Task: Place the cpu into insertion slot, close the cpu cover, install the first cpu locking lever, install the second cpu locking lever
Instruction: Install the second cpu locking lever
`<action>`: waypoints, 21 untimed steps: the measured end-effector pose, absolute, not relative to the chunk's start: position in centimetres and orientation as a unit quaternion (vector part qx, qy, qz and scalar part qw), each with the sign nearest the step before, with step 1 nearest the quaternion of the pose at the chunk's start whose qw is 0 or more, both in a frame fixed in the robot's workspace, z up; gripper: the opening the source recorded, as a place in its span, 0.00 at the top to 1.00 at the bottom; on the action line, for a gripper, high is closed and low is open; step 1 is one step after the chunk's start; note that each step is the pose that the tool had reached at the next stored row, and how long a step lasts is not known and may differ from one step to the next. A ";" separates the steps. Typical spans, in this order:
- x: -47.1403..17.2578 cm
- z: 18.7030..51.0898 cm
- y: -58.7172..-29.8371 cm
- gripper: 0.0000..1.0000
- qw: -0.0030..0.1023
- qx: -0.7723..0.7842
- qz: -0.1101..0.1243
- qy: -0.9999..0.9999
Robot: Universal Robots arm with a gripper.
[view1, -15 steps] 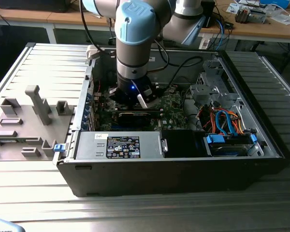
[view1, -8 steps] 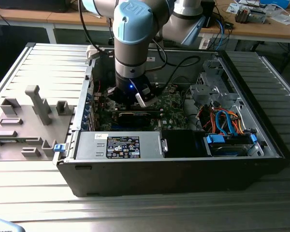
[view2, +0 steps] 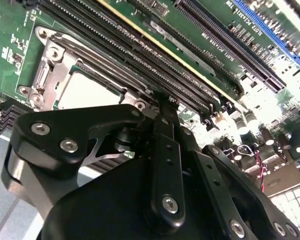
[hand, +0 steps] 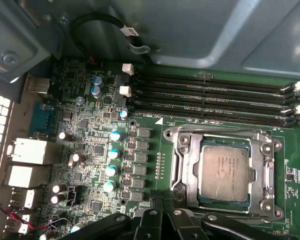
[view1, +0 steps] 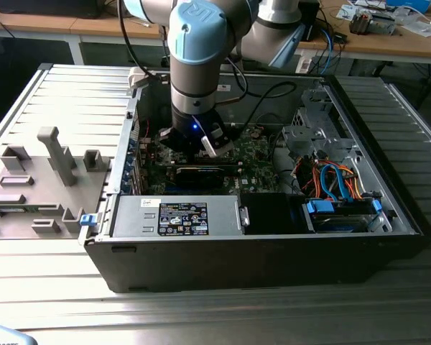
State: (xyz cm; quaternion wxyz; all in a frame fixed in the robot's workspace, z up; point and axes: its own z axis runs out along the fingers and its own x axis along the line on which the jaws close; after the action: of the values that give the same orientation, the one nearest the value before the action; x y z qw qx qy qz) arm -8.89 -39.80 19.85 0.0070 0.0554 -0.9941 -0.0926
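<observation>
I see the cpu (hand: 225,172) seated under the thin, stiff cover (hand: 182,165), lever-edge grip looks best, end effector (hand: 162,212) at its 7 o'clock, closure unclear.

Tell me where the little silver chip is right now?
In the first wrist view the chip sits in its square socket on the green board, under the closed metal frame, beside the long memory slots, with the gripper close by.

Ribbed grey metal table (view1: 57,302) carries open PC case (view1: 258,259) at centre. Grey fixture block (view1: 39,183) w/ upright pegs lies at 9 o'clock, just beside case.
</observation>
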 end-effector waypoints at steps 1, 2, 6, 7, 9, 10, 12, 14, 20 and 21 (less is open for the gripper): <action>-8.9 20.0 -39.8 0.89 0.006 0.055 -0.093 -0.994; -8.9 20.1 -39.8 0.89 0.006 0.055 -0.093 -0.994; -8.9 20.1 -39.8 0.89 0.006 0.055 -0.092 -0.994; -8.9 19.9 -39.8 0.89 0.006 0.055 -0.093 -0.994; -8.9 19.7 -39.9 0.89 0.007 0.055 -0.093 -0.994; -8.9 19.7 -39.9 0.89 0.006 0.055 -0.093 -0.994; -8.9 19.7 -39.8 0.89 0.006 0.056 -0.092 -0.994; -8.9 20.1 -39.8 0.89 0.006 0.056 -0.091 -0.994; -7.9 20.9 -39.8 0.89 0.009 0.055 -0.091 -0.994; -7.3 20.9 -39.8 0.89 0.011 0.055 -0.091 -0.994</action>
State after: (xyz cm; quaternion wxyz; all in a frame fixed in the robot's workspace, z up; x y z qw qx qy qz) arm -7.34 -39.84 20.88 0.0110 0.0554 -0.9942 -0.0911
